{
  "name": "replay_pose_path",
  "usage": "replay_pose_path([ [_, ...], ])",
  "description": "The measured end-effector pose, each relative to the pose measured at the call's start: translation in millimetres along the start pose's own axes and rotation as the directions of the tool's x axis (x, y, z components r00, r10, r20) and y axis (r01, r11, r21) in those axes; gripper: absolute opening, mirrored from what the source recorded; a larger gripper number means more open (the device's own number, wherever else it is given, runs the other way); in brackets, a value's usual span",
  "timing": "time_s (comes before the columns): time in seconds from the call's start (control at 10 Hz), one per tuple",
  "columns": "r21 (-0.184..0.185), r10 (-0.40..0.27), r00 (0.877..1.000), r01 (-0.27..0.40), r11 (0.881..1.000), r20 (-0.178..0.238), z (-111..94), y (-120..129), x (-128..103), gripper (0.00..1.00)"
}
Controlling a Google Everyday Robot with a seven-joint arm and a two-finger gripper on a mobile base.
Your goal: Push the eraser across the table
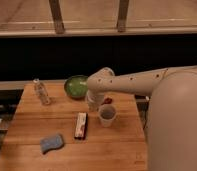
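Note:
The eraser (pixel 81 125), a slim block with a white top, red markings and a dark base, lies lengthwise near the middle of the light wooden table (pixel 37 122). My gripper (pixel 94 104) hangs down from the white arm behind the eraser and slightly to its right, apart from it, just left of a white cup. It is shut and holds nothing that I can see.
A white cup (pixel 107 115) stands right of the eraser. A green bowl (pixel 76 86) sits at the back. A clear bottle (pixel 41 92) stands back left. A blue sponge (pixel 52 143) lies front left. A small red object (pixel 108 100) lies behind the cup.

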Motion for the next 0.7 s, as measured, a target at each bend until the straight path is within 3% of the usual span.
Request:
replay_pose_path([
  [0.3, 0.004, -0.016, 0.999, 0.016, 1.000, -0.044, 20, 9, 2, 0.00],
  [0.7, 0.012, 0.017, 0.993, -0.015, 1.000, -0.116, 55, 4, 7, 0.00],
])
